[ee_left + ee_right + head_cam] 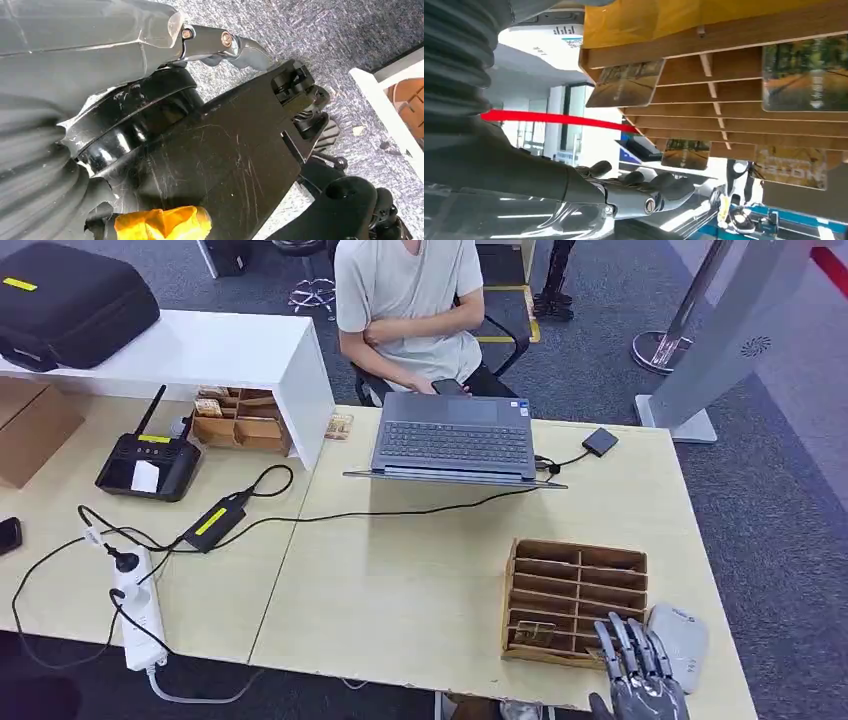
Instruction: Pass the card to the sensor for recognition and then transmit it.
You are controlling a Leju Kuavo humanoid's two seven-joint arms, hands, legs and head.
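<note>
Right hand (638, 672) at 5 o'clock on the table (420, 580), fingers extended and apart, holding nothing, between wooden card rack (572, 600) and grey sensor (682, 640); cards (624, 84) sit in rack slots

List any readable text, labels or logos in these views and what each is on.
"NOTED", or close to it, seen upside down and blurred: on the printed card in the wooden slotted card rack.
Small dark print on the white rounded sensor device: too blurred to read.
Yellow label on the black zipped case: no legible text.
Yellow stickers on the black power adapter and the black handheld terminal: too small to read.
Grey laptop keys: illegible.
</note>
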